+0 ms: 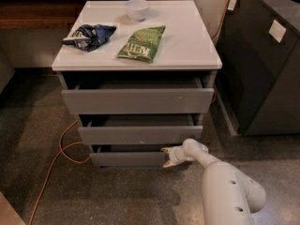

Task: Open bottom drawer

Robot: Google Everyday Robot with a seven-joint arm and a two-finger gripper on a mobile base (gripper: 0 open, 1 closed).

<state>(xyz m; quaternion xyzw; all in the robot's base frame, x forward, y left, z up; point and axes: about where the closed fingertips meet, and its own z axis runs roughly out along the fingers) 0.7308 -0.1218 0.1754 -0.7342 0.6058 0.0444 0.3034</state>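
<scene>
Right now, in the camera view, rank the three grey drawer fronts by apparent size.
1. top drawer front
2. middle drawer front
3. bottom drawer, farther from the camera, so partly perspective.
The claw sits at its right end.
</scene>
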